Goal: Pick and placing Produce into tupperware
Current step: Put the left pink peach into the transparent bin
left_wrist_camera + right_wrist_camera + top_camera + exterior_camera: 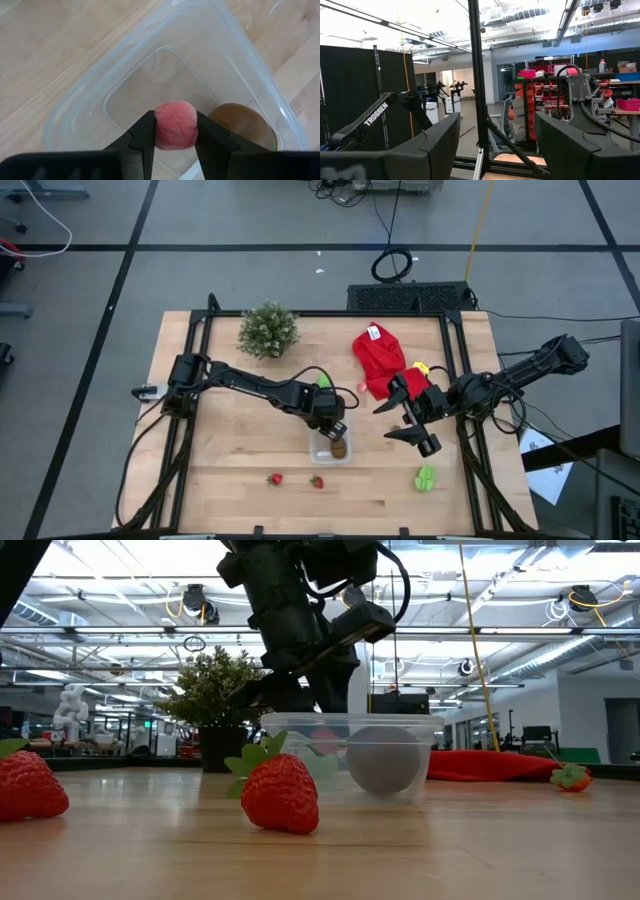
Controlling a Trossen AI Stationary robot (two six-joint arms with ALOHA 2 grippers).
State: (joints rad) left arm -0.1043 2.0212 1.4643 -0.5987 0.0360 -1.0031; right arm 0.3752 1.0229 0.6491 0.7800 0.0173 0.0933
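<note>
The tupperware, a clear tub, stands on the wooden table with a brown oval lying inside. My left gripper hangs over its open top, shut on a small pink fruit. Two red strawberries lie on the table near the front edge, and a green piece lies to their right. My right gripper stands open and raised at the tub's right, holding nothing. In its wrist view my right gripper points out into the room. My left gripper pinches the small pink fruit by its two opposite sides between the two fingers. The fingers come from above, slanting steeply down. The fruit sits over the inside of the tub, beside the brown oval.
A bushy green plant stands at the back left and a red cloth lies at the back right, with a small yellow and red piece at its edge. Bare wood lies left of the tub.
</note>
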